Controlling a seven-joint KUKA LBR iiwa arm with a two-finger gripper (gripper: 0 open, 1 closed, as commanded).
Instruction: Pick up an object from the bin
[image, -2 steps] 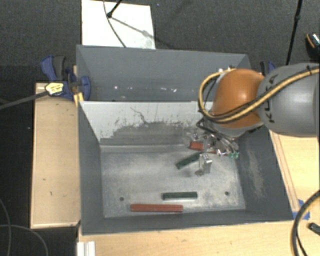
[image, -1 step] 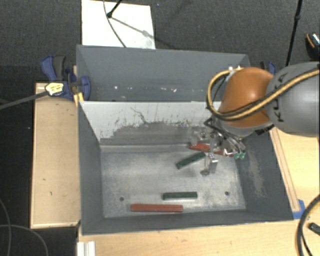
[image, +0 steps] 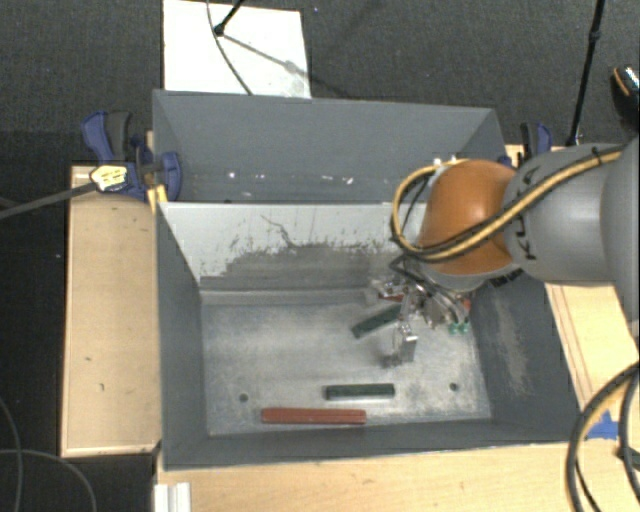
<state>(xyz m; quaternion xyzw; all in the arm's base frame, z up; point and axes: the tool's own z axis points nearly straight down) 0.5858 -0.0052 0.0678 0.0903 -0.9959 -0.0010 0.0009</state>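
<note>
Bottom centre lies a red-brown stick, with a dark green bar just above it. Further up, right of centre, the hand hangs by a tilted green strip. I'd judge the strip light, stiff and slim, best pinched across its width mid-length. Whether the hand is spread or pressed together, I cannot tell.

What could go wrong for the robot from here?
The tilted dark green piece by the arm's tip could slip or be knocked away; whether it is gripped, I cannot tell. The green bar and reddish stick lie flat on the bin floor, probably hard to get under.
</note>
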